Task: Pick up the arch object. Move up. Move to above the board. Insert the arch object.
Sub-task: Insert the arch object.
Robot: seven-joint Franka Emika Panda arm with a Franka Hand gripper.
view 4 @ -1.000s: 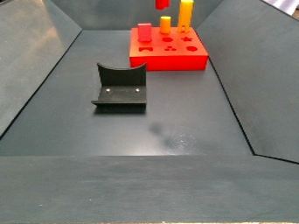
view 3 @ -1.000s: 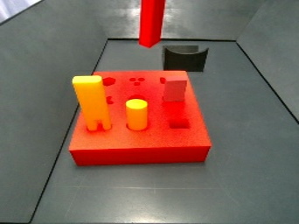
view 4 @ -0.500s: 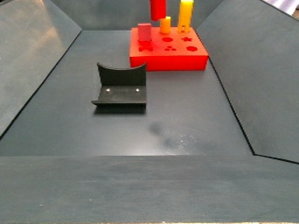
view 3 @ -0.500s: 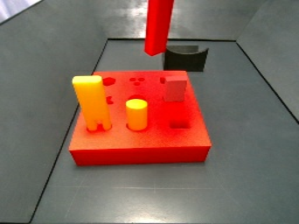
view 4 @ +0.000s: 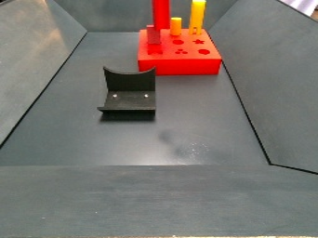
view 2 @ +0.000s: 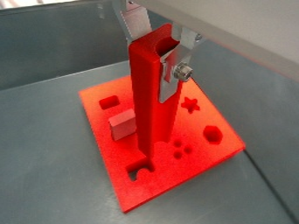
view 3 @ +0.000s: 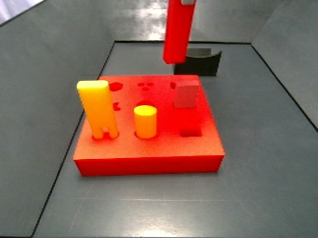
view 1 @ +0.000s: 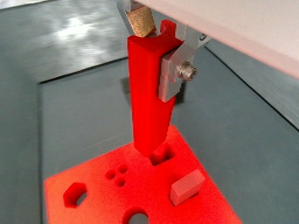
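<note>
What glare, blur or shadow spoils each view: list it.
Wrist views: sharp on the arch object held in the gripper, with floor glare behind. Side views: the board is oversaturated, with little edge detail; a pale sheen lies on the floor near the fixture.

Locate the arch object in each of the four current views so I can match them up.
Wrist view: arch object hangs upright from the gripper, over the board.
Wrist view: arch object runs down the centre, over the board.
Side view: arch object at top, right of centre.
Side view: arch object at the top edge.
Shared landmark: the board.
</note>
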